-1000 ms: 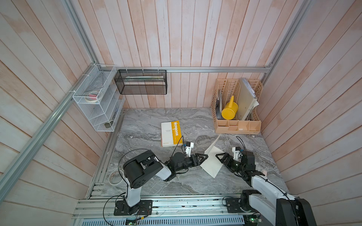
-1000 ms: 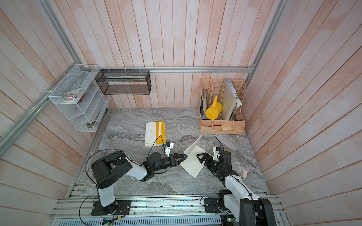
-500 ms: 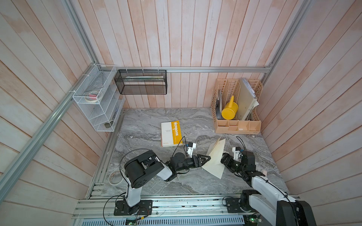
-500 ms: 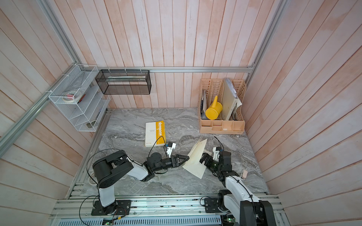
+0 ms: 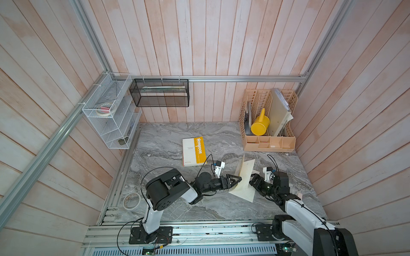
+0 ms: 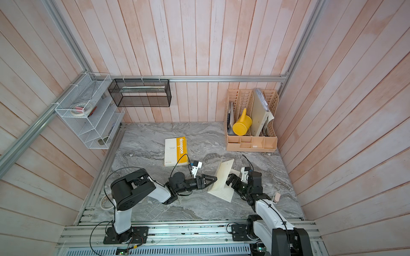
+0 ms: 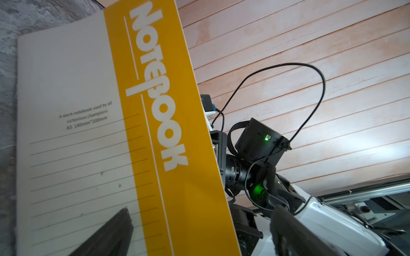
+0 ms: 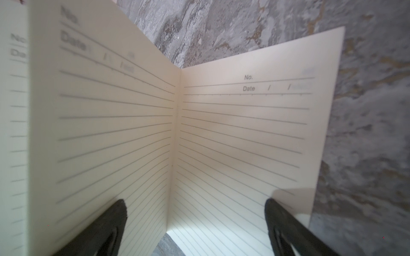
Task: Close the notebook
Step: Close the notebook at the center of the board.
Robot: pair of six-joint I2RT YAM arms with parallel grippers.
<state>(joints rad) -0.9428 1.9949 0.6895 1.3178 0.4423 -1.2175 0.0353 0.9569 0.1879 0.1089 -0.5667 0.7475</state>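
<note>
- The notebook point(image 5: 245, 177) is seen half open on the counter point(image 5: 199, 206), between the hands.
- The left hand point(image 5: 237, 180) is spread wide beside the cover point(image 7: 88, 110).
- The right hand point(image 8: 195, 206) is spread wide, facing the pages point(image 8: 233, 137).

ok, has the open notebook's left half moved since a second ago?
Yes. The left half of the open cream lined notebook swung up off the grey marble table to near upright, free edge now nearer the beige plastic organizer.
</note>
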